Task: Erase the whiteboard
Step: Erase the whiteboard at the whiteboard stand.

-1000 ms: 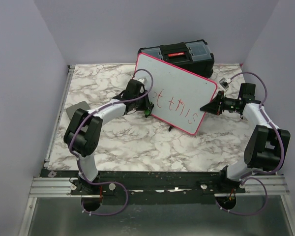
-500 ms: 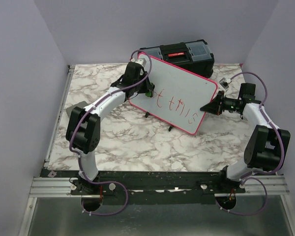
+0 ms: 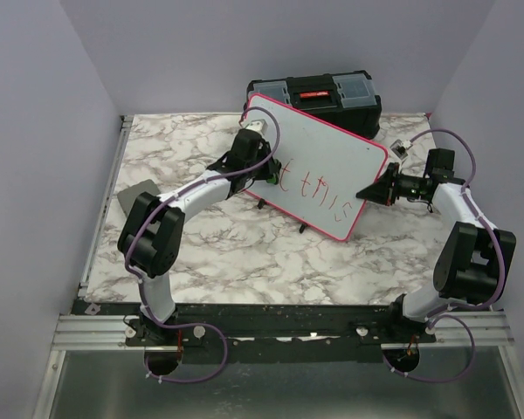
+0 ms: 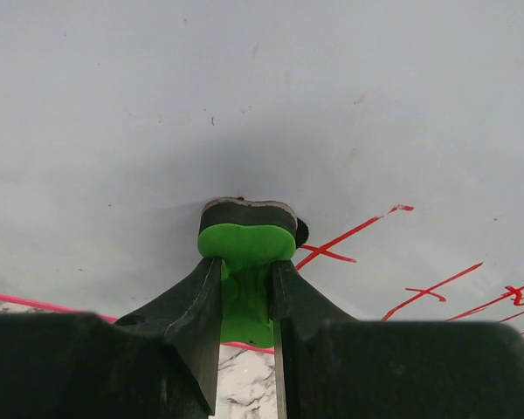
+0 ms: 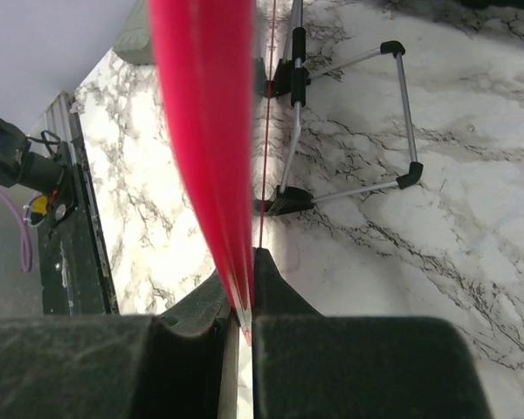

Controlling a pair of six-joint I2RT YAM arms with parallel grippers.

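pressing green eraser to whiteboard — shut toolbox behind, contents hidden

White marble table top before me, grey veins all over. Plain lavender walls close in on three sides: left wall, back wall, right wall. Aluminium rail runs along near table edge. Dull grey surface below it. Light even, shadows soft.

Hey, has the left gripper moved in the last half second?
Yes. The left gripper, clamping a green eraser, slid along the whiteboard away from the black toolbox, toward the red writing.
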